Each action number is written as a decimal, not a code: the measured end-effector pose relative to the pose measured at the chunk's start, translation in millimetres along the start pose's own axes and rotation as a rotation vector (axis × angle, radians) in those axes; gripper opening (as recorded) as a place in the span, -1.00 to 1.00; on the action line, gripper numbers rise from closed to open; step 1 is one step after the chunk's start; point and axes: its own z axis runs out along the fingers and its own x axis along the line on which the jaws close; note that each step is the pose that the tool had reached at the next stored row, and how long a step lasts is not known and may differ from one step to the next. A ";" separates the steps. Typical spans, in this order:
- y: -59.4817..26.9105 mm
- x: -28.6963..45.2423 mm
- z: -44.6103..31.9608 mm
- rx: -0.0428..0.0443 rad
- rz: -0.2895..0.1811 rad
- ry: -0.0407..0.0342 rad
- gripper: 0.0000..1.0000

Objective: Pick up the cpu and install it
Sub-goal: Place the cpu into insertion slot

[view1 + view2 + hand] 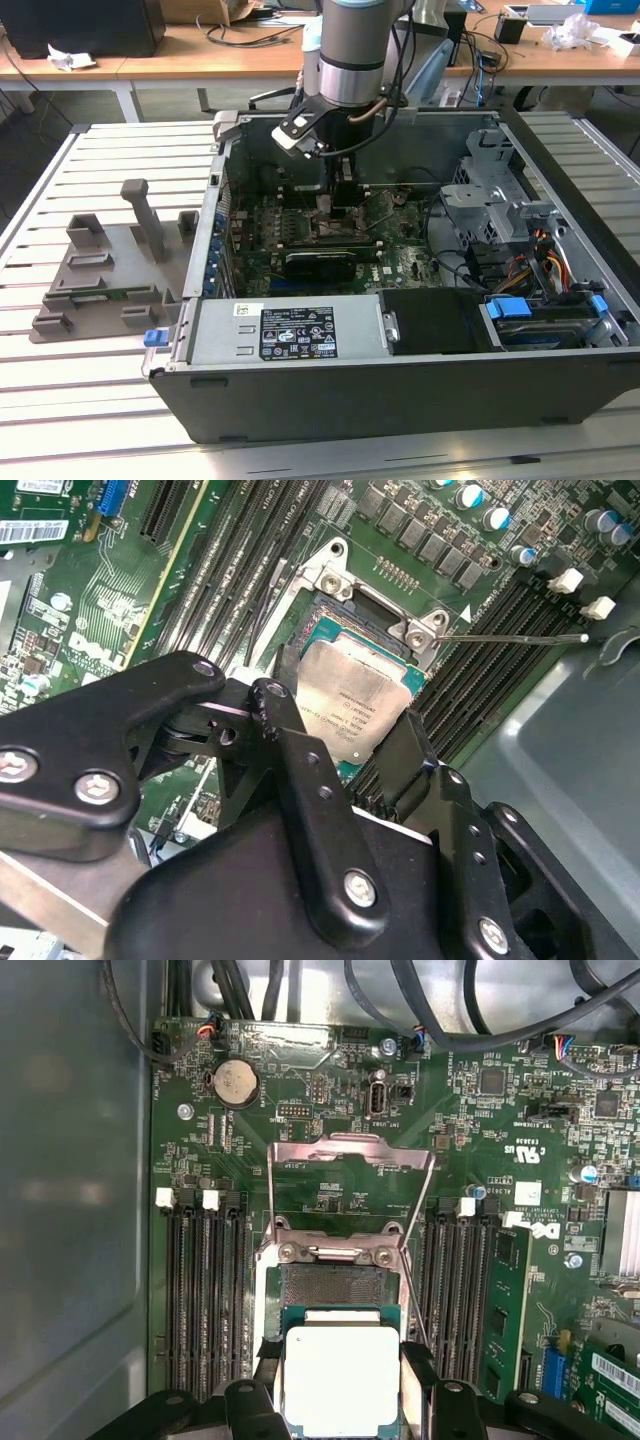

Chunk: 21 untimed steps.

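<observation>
The cpu (340, 1380), a flat square chip with a dull silver top and green rim, sits between my gripper's (340, 1368) two black fingers. It hangs just over the open socket (335, 1285), partly covering it, and the socket's contact field shows beyond the chip's edge. The socket's metal load plate (350, 1170) stands flipped up. In the second wrist view the cpu (355, 705) is pinched from two sides by the gripper (350, 708). In the exterior view the gripper (335, 200) reaches down into the computer case, low over the motherboard (330, 235).
Memory slots (205, 1290) flank the socket on both sides. Cables (420, 1020) run along the board's edge. The case wall (70, 1210) is close beside. A drive cage (500, 200) is at the exterior view's right, and a grey fixture plate (100, 280) with posts lies outside the case at its left.
</observation>
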 end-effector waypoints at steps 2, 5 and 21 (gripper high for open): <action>0.0 0.0 0.9 0.0000 0.000 -0.0001 0.09; 0.0 0.1 2.2 0.0000 0.000 0.0001 0.09; 0.7 0.5 18.1 0.0000 0.000 -0.0001 0.09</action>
